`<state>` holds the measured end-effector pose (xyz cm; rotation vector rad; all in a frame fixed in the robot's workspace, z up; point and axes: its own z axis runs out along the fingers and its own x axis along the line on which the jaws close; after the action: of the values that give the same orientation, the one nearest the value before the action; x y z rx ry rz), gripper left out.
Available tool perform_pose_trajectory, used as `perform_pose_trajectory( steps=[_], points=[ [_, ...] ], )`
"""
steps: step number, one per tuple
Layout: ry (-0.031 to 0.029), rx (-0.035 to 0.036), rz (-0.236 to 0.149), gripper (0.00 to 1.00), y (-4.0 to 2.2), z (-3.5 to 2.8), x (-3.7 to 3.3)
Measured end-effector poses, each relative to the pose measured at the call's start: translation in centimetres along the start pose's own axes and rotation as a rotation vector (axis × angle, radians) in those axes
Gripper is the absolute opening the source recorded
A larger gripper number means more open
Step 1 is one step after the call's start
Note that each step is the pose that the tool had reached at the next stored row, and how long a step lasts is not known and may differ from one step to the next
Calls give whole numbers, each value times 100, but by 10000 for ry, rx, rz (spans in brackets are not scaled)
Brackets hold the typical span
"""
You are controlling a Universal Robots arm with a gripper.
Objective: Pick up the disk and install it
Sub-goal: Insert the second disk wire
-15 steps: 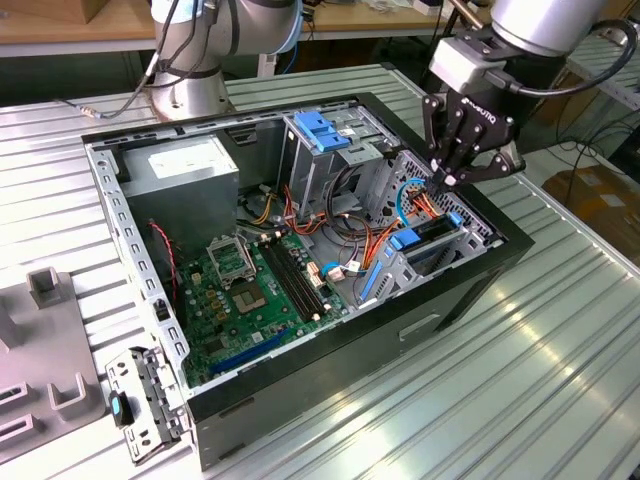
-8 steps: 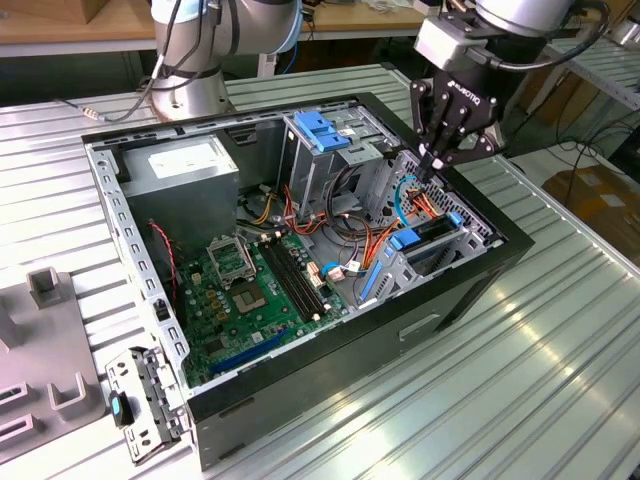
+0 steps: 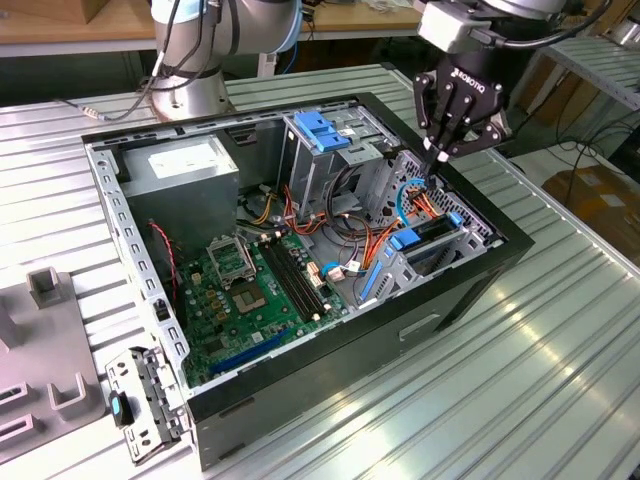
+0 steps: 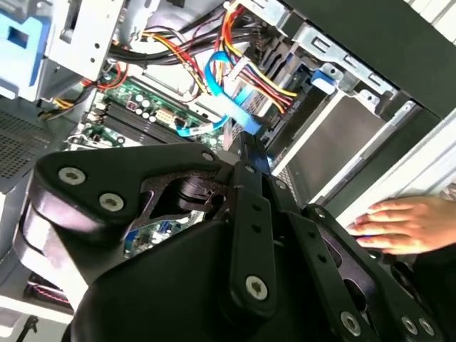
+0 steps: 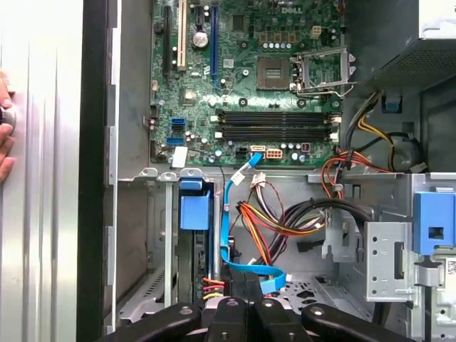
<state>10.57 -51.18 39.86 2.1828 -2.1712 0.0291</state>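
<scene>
Open computer case (image 3: 300, 380) on table (image 3: 560, 380); disk (image 3: 440, 238) in bay at case's exterior-view-right edge; gripper (image 3: 441, 152) just above bay.

We see the disk (image 4: 340, 139) only in part in the second wrist view: the bay frame covers its edges and its label is out of sight. The gripper (image 4: 246, 153) body blocks much of the motherboard (image 4: 139, 114). A person's hand (image 4: 406, 224) is cut off at the picture's edge.
</scene>
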Motion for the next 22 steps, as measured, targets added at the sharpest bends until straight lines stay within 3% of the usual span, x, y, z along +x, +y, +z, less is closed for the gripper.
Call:
perform_pose_trajectory(
  steps=[1, 3, 5, 9, 11, 14, 15, 19, 20, 21, 22],
  points=[
    [78, 0, 2, 11, -11, 14, -15],
    [288, -2, 10, 11, -25, 44, -30],
    [410, -2, 13, 24, -28, 71, -40],
    [556, -4, 17, 24, -35, 138, -64],
    [728, -4, 23, 24, -43, 169, -76],
    [914, -6, 29, 22, -46, 197, -81],
    [998, -6, 31, 16, -47, 207, -82],
    [1271, -8, 39, 16, -49, 240, -87],
    [1356, -8, 42, 17, -49, 251, -88],
    [1394, -9, 43, 23, -49, 257, -89],
    [1501, -9, 46, 29, -50, 280, -91]
  ],
)
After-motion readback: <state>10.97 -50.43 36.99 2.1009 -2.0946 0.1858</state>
